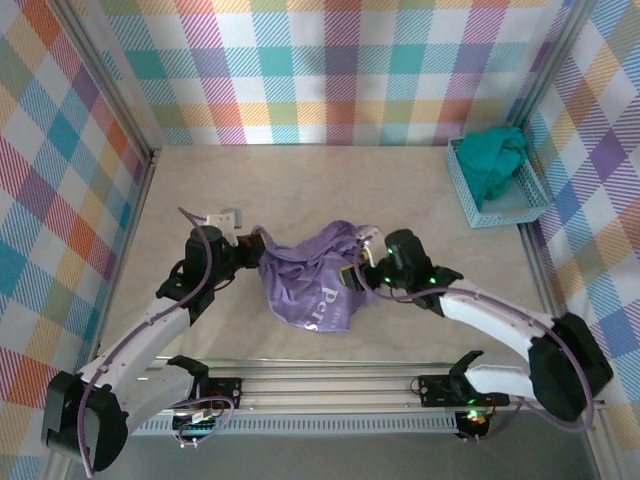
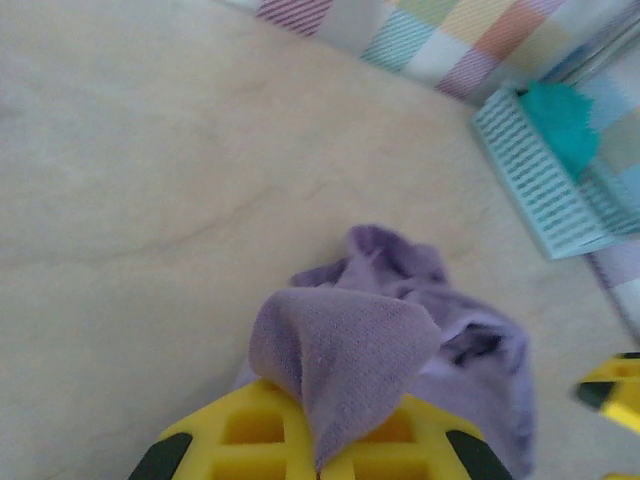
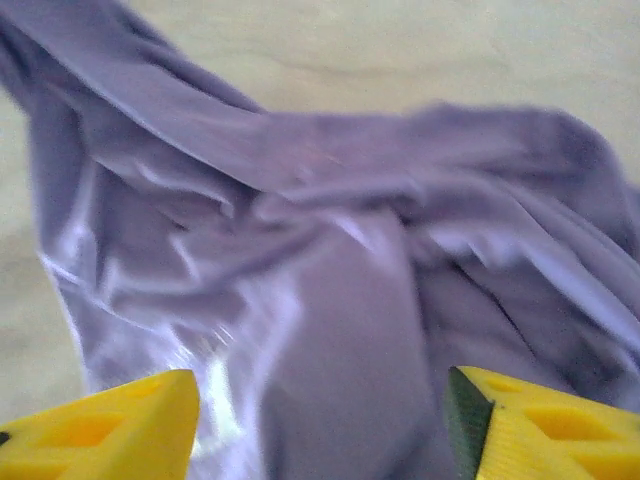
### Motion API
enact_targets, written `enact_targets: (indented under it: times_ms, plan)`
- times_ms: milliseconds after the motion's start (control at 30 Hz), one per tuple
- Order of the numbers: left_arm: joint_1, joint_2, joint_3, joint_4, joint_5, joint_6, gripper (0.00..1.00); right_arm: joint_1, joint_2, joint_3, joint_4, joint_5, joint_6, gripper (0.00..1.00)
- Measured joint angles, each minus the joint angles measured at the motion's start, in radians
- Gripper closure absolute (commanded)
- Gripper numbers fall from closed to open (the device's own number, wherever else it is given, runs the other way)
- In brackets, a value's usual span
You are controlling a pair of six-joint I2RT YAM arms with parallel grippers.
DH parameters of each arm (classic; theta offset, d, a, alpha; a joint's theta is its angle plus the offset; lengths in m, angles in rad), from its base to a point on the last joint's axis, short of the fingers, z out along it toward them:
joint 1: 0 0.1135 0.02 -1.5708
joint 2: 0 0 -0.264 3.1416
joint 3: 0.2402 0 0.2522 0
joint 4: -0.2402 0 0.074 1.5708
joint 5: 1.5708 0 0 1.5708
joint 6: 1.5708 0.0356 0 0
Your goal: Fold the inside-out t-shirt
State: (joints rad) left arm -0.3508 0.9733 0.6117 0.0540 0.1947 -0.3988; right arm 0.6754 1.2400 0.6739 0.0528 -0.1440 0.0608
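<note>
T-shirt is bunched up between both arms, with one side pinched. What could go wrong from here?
1. The left fingers pinch only a small fold of the t-shirt, so a firm pull could slip it free.
2. The right fingers stand open over loose, layered cloth. Closing here may grab several layers at once and leave the t-shirt bunched instead of spread flat.

A robot lab test cell; plaid walls (image 1: 330, 70) box in a pale tabletop (image 1: 330, 190) at nine, twelve and three o'clock; the left arm (image 1: 150, 330) and right arm (image 1: 500, 320) are bolted to an aluminium rail (image 1: 330, 385) at six o'clock.
</note>
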Motion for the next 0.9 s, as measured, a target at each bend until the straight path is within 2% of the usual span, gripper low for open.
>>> enact_targets:
  times_ms: [133,267,467,700,733,867,900]
  plan:
    - [-0.003,0.004,0.119,0.001,0.072,-0.029,1.00,0.028,0.121,0.111,0.062,-0.058,-0.054,0.26]
    - [-0.007,-0.005,0.211,-0.011,0.090,-0.032,1.00,0.031,0.213,0.173,0.089,-0.056,-0.127,0.25]
    - [-0.007,-0.027,0.225,-0.067,0.097,-0.031,1.00,0.018,0.364,0.291,0.112,0.004,-0.203,0.25]
    - [-0.007,-0.027,0.225,-0.109,0.097,-0.027,1.00,-0.015,0.461,0.409,0.113,0.036,-0.249,0.29]
    - [-0.007,-0.027,0.225,-0.108,0.097,-0.026,1.00,-0.018,0.481,0.430,0.115,0.024,-0.259,0.36]
    - [-0.007,-0.028,0.225,-0.109,0.088,-0.023,1.00,-0.022,0.531,0.485,0.111,-0.076,-0.282,0.82]
    - [-0.007,-0.029,0.225,-0.109,0.081,-0.024,1.00,-0.022,0.532,0.488,0.109,-0.099,-0.285,0.91]
